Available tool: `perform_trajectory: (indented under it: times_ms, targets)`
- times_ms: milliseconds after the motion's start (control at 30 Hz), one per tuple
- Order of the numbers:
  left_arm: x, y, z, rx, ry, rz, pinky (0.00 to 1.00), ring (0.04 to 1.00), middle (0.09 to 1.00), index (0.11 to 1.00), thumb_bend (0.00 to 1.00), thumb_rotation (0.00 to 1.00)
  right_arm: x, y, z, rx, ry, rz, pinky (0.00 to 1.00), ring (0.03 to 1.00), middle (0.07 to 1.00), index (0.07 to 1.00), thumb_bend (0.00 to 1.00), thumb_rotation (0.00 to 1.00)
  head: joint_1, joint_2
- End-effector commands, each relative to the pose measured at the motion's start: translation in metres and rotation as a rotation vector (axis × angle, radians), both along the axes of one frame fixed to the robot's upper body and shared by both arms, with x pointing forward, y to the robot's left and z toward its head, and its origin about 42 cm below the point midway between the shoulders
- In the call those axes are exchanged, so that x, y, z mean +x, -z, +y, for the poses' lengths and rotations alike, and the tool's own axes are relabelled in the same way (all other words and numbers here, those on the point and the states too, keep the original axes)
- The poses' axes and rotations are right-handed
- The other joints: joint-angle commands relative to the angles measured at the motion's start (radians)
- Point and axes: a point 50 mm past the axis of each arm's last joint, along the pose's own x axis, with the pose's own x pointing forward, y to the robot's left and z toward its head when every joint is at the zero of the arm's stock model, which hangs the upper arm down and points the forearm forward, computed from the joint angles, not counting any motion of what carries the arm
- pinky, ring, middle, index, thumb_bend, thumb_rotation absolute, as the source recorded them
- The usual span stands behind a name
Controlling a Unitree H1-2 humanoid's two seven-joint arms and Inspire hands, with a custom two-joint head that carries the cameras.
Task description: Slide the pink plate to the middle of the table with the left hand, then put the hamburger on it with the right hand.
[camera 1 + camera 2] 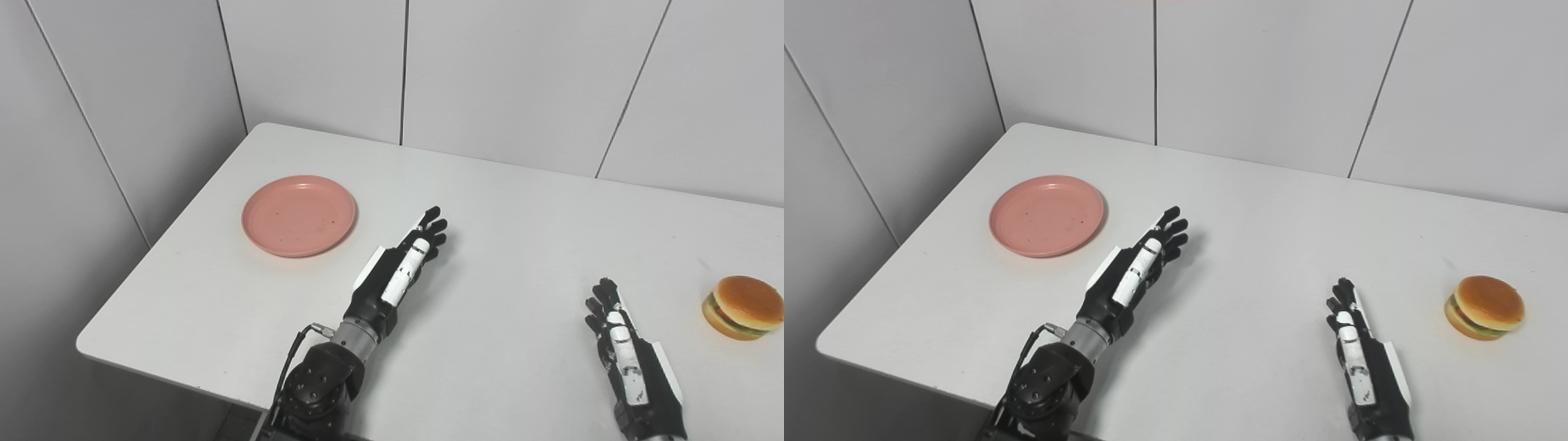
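Fingers (429, 229) of both hands extend, holding nothing; hamburger (744, 306) sits near the frame edge, plate (298, 214) untouched.

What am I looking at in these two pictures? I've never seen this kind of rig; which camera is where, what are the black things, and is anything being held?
Both pictures come from two cameras side by side on a humanoid robot's head, looking down at a white table, so they show the same scene from slightly different spots. The black and white things coming in from the bottom edge are the robot's two arms, each ending in a hand with fingers and a thumb. The left hand is stretched out over the middle of the table, fingers extended, holding nothing. The right hand is nearer the front edge, also open and empty. A pink plate lies on the left side, apart from the left hand and bare. A hamburger sits at the far right, to the right of the right hand and untouched.
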Motion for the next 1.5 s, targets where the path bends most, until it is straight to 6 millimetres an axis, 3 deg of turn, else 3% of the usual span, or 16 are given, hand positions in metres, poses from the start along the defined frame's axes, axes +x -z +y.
perform_trajectory:
  times_ms: [0,300,667,1100,1233,1467]
  targets:
    - [0.01,-0.029,0.003,-0.008,-0.007,-0.092,0.94,0.937,0.949,0.938,0.41,1.0,0.005,-0.01,0.005,0.018,-0.017,-0.074,0.99,0.984,0.999,1.0,0.17,1.0,0.002,-0.003]
    - [0.032,-0.07,0.029,-0.033,-0.07,-0.197,0.93,0.911,0.924,0.911,0.45,1.0,0.006,-0.009,0.005,0.015,-0.018,-0.065,0.99,0.985,1.0,1.0,0.18,1.0,0.007,-0.013]
    - [0.062,-0.109,0.07,-0.063,-0.18,-0.295,0.92,0.911,0.923,0.913,0.4,1.0,0.004,-0.006,0.005,0.029,-0.026,-0.058,1.0,0.984,0.994,1.0,0.18,1.0,0.017,-0.026]
    - [0.107,-0.121,0.156,-0.083,-0.361,-0.28,0.88,0.886,0.892,0.874,0.4,0.99,0.001,-0.007,0.002,0.024,-0.018,-0.045,1.0,0.988,0.999,1.0,0.17,1.0,0.036,-0.038]
    - [0.114,-0.124,0.18,-0.065,-0.408,-0.27,0.88,0.88,0.888,0.868,0.4,1.0,0.001,-0.007,0.002,0.03,-0.023,-0.044,1.0,0.996,1.0,1.0,0.17,1.0,0.04,-0.04]
    - [0.115,-0.123,0.204,-0.102,-0.469,-0.238,0.85,0.845,0.852,0.853,0.37,1.0,0.001,-0.008,0.002,0.019,-0.011,-0.04,1.0,0.994,1.0,1.0,0.17,1.0,0.042,-0.038]
